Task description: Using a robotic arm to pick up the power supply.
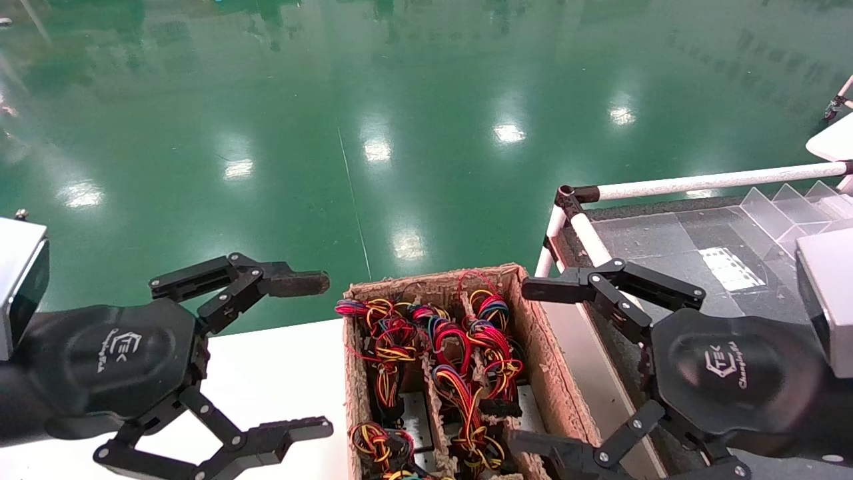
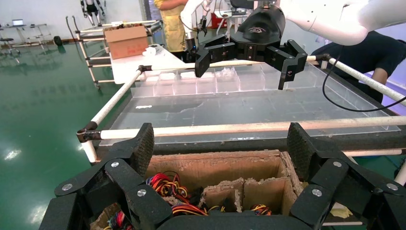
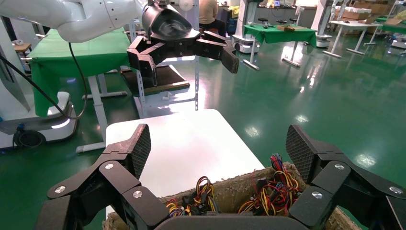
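Power supply (image 1: pixel 416 407) bodies almost wholly buried under red-yellow wire bundles (image 1: pixel 460 347); only slivers of grey metal visible. Near end of cardboard box (image 1: pixel 540 353) cut off by head view's lower edge. Count of units impossible to tell.

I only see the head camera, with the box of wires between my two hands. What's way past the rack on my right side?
Observer: The left wrist view shows a brown cardboard box sitting on a white table beyond the rack.
Operator: Is anybody over there?
Observer: Yes, someone in a yellow apron stands just behind that table.
Operator: And what's on the other side, past my left hand?
Observer: The right wrist view shows a table with a green cloth beyond the open left hand.
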